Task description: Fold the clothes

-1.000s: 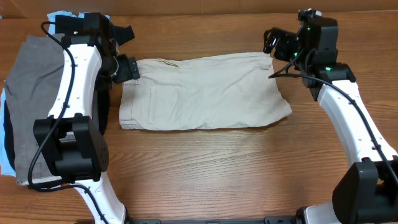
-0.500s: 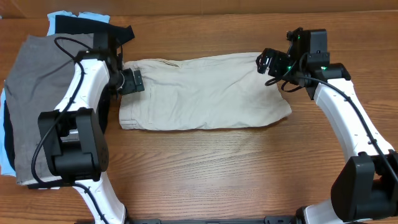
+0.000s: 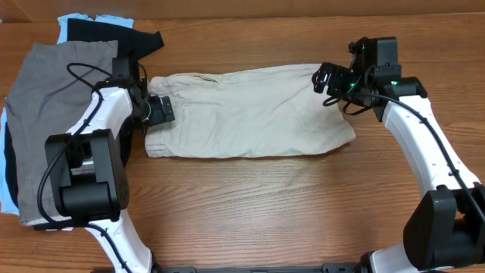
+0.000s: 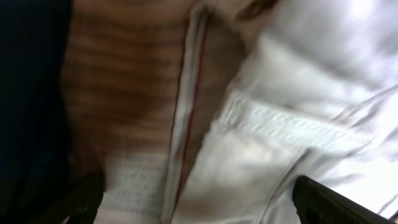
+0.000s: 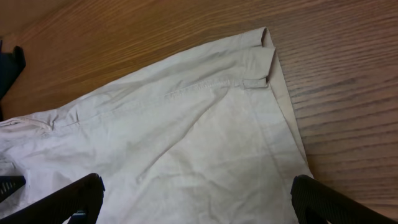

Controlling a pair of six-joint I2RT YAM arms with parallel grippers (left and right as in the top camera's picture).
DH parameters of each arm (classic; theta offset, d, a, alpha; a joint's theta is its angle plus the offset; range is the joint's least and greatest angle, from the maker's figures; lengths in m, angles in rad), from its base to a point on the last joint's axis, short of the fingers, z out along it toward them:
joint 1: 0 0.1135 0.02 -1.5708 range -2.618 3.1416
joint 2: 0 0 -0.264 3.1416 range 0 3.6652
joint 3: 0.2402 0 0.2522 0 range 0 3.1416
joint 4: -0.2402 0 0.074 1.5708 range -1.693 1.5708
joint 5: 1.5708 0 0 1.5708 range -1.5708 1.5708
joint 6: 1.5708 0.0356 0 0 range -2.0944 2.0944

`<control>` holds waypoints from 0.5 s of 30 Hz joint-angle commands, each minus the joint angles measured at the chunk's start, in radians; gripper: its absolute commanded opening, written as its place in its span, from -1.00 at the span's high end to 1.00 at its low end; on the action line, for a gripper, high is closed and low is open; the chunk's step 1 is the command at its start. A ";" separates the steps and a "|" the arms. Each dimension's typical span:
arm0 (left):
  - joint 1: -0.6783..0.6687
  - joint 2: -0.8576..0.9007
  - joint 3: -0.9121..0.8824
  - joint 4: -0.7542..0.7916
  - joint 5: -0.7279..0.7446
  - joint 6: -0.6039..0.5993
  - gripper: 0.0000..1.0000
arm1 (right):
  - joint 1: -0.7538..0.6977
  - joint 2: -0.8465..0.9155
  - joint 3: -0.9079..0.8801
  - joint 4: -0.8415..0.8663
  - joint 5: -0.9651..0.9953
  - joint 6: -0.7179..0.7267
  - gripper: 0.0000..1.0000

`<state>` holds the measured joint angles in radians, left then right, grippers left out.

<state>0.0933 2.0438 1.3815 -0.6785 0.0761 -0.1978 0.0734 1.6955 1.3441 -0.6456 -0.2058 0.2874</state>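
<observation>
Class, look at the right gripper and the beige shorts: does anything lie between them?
Nothing visible does. The right gripper sits at a corner of the beige shorts, jaws open, and its wrist view shows only bare fabric and wooden table ahead of the jaws.

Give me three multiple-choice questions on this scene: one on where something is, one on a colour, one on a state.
1. The grey garment lies beside which arm? A left; B right; C neither.
2. The shorts are: A red; B beige; C green.
3. The right tool is: A shut on the shorts; B shut on the grey garment; C open.

Answers:
1 A: the overhead view shows it alongside the left arm.
2 B: the cloth is pale beige in the overhead and right wrist views.
3 C: its fingers stand wide apart with nothing between them.
</observation>
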 commanded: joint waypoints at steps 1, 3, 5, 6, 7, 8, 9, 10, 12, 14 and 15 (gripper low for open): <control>-0.003 0.006 -0.055 0.046 0.072 0.018 -0.91 | 0.006 0.003 -0.001 0.004 -0.005 -0.007 -1.00; -0.007 0.006 -0.068 0.062 0.090 0.012 -0.83 | 0.006 0.003 -0.001 0.004 -0.005 -0.007 -1.00; -0.010 0.006 -0.081 0.073 0.090 -0.014 -0.76 | 0.006 0.003 -0.001 0.004 -0.005 -0.007 -0.99; -0.010 0.006 -0.088 0.078 0.091 -0.028 -0.69 | 0.006 0.003 -0.001 0.004 -0.005 -0.007 -0.99; -0.010 0.006 -0.096 0.080 0.093 -0.043 -0.63 | 0.006 0.003 -0.001 0.005 -0.005 -0.007 -0.99; -0.010 0.006 -0.102 0.081 0.094 -0.056 -0.52 | 0.006 0.003 -0.001 0.005 -0.005 -0.007 -0.98; -0.010 0.006 -0.109 0.080 0.093 -0.071 -0.40 | 0.006 0.003 -0.001 0.005 -0.005 -0.006 -0.98; -0.010 0.006 -0.117 0.079 0.093 -0.080 -0.28 | 0.006 0.003 -0.001 0.005 -0.005 -0.006 -0.98; -0.010 0.006 -0.129 0.077 0.093 -0.109 -0.01 | 0.006 0.003 -0.001 0.005 -0.005 -0.006 -0.98; -0.010 0.006 -0.145 0.078 0.093 -0.151 0.18 | 0.006 0.003 -0.001 0.008 -0.005 -0.006 -0.98; -0.010 0.006 -0.152 0.081 0.092 -0.166 0.29 | 0.006 0.003 -0.001 0.009 -0.005 -0.006 -0.98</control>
<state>0.0914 2.0117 1.3003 -0.5751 0.1471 -0.2783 0.0734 1.6955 1.3441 -0.6449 -0.2062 0.2871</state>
